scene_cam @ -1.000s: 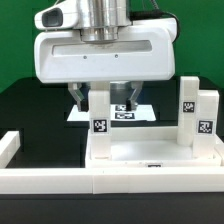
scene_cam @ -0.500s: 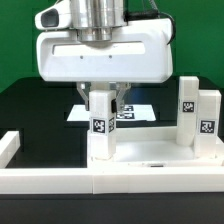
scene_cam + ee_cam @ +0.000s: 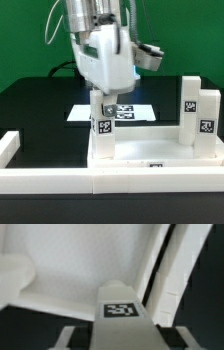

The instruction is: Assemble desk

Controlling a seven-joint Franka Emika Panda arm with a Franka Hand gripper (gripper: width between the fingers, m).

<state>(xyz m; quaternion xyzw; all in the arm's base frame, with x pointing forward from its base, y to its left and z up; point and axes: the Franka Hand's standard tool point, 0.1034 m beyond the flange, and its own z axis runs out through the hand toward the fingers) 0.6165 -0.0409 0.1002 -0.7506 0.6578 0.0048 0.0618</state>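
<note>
The desk panel (image 3: 155,152), a white tray with a raised rim, lies on the black table against the front wall. My gripper (image 3: 105,100) is turned about its axis and shut on a white leg (image 3: 103,120) that stands upright on the panel's corner at the exterior view's left. In the wrist view the same leg (image 3: 122,308) shows its tag between my fingers (image 3: 72,337), over the panel's white inside (image 3: 85,269). Two more tagged legs (image 3: 188,108) (image 3: 206,122) stand at the panel's right side.
White border wall segments run along the front (image 3: 60,182) and the exterior view's left (image 3: 8,146). The marker board (image 3: 85,112) lies flat on the table behind the held leg. A rounded white shape (image 3: 12,277) shows at the wrist view's edge.
The fingers have come in from open around the leg to shut on it. The hand has then turned about its vertical axis, so its broad face no longer faces the camera.
</note>
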